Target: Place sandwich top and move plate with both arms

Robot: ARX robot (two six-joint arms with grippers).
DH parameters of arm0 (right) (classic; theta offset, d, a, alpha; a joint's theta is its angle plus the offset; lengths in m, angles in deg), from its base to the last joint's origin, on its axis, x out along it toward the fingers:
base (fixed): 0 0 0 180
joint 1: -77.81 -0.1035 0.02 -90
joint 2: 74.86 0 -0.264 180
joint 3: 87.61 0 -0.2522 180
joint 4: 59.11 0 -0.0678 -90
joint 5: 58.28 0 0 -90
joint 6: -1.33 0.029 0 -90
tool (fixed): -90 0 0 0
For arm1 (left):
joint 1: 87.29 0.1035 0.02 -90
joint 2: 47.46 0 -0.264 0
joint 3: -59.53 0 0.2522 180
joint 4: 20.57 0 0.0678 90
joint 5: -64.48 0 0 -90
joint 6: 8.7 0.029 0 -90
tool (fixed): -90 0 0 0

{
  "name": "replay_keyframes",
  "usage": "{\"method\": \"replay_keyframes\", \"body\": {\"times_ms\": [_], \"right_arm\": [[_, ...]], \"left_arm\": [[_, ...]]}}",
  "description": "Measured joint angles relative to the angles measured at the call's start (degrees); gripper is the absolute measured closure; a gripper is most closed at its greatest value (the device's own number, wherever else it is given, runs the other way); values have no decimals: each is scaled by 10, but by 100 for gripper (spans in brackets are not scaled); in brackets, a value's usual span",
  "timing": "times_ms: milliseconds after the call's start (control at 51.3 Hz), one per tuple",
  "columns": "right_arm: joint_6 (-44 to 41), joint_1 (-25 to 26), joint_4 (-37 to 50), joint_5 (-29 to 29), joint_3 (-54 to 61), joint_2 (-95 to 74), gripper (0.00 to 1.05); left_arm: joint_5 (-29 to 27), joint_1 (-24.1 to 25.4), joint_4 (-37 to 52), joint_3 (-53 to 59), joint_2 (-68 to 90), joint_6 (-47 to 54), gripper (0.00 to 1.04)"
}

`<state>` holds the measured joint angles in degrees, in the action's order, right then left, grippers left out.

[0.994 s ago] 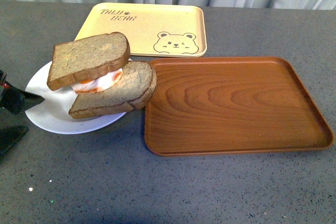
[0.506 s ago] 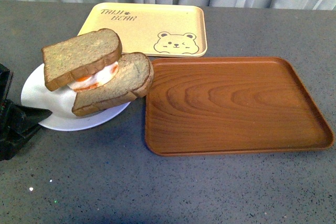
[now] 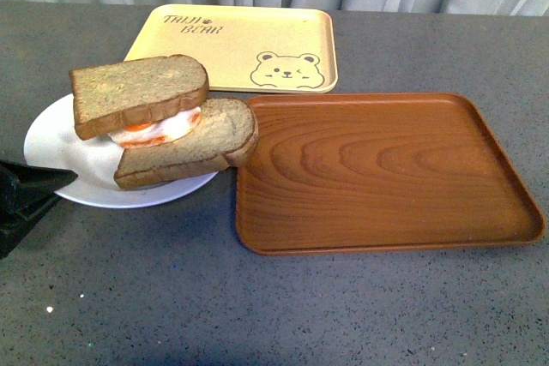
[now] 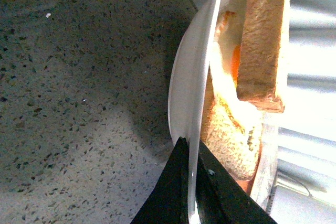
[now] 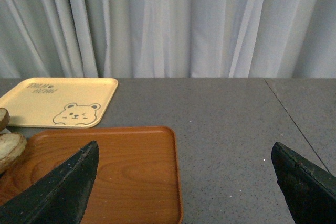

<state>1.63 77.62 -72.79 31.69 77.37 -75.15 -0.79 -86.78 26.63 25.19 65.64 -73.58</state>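
Bread first: in your front view the sandwich top lies on the filling and lower slice on the plate, just left of the wooden tray on the table, with your left fingers at the plate's near rim. Your left wrist view shows those fingers pinched on that rim. Your right wrist view shows the right fingers spread wide, holding nothing.

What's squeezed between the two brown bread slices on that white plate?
A white and orange filling lies between the sandwich top and the lower slice on the plate; the front view shows it best.
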Motion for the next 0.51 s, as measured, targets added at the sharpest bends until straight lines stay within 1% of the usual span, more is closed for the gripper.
{"method": "replay_keyframes", "body": {"times_ms": [156,506], "right_arm": [[0,0,0,0,0,0,9],[0,0,0,0,0,0,9]], "left_arm": [[15,12,13,8,-16,-21,102],[24,24,1,5,-66,-68,102]]}}
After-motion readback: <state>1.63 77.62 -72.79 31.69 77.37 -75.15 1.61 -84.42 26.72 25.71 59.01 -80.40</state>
